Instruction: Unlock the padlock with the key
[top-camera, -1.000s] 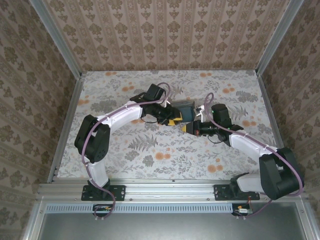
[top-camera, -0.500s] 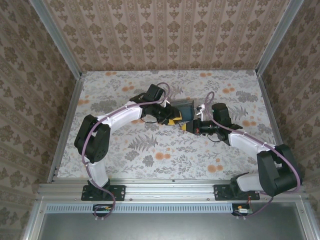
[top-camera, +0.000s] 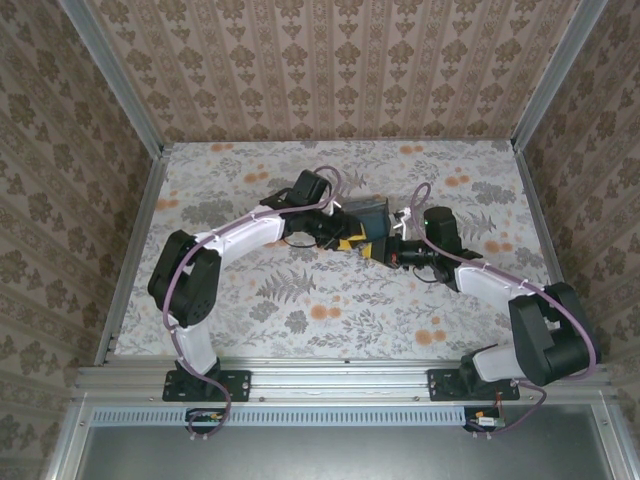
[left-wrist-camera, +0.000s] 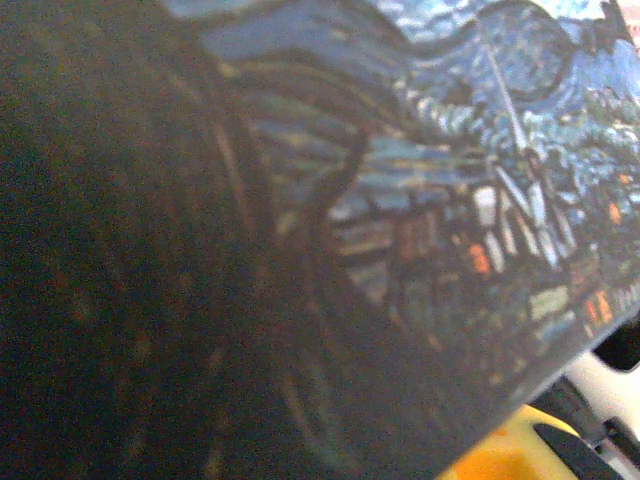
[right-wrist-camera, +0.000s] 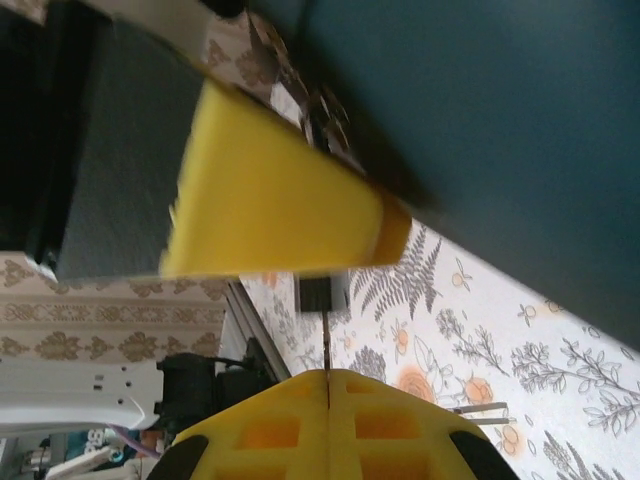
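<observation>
Two robot arms meet at the middle of a flower-patterned desk (top-camera: 300, 300), closing in from either side on a dark blue box (top-camera: 368, 213) printed with a swirling night sky. The left pincer (top-camera: 340, 235) is up against the box; one of its yellow fingers (right-wrist-camera: 280, 215) lies along the box's edge, and the pincer is partly open. The right pincer (right-wrist-camera: 328, 376) has its yellow fingers pressed together on a thin strip that looks like the key (right-wrist-camera: 324, 300), held edge-on and pointing at the box's edge. The padlock cannot be picked out with certainty. A small, blurred metallic piece (right-wrist-camera: 322, 118) sits between the left pincer's yellow finger and the key, just beyond the key's tip.
</observation>
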